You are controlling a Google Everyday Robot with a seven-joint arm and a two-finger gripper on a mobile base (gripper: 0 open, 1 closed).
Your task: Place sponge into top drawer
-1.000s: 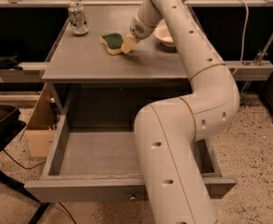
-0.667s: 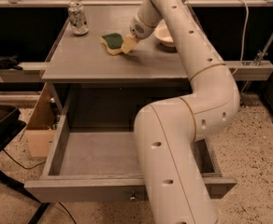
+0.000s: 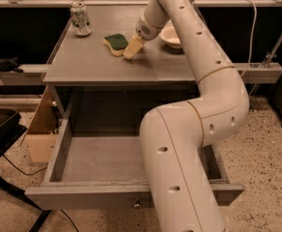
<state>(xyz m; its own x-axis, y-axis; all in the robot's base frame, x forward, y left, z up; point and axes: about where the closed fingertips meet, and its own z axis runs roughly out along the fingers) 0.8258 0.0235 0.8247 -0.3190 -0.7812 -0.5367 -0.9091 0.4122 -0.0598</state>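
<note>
Sponge (image 3: 115, 42) on table (image 3: 112, 69), green face up. Hand (image 3: 133, 48) low at sponge's right edge, seemingly touching it; open or closed, cannot tell. Top drawer (image 3: 88, 195) stands pulled out below tabletop

This looks like a robotics lab or test area, not a home. A plain grey table (image 3: 107, 69) stands on a speckled terrazzo-like floor (image 3: 269, 168), backed by dark panels and bare metal rails (image 3: 259, 66). Loose cables (image 3: 251, 25) hang at the right, and a cardboard box (image 3: 38, 132) sits on the floor to the left. The props are staged sparsely: a drink can (image 3: 80, 19), a bowl (image 3: 171, 36) and a sponge (image 3: 116, 43) on the tabletop, with the top drawer (image 3: 102, 158) pulled out below. The gripper (image 3: 133, 48) is at the tabletop, just beside the sponge.
</note>
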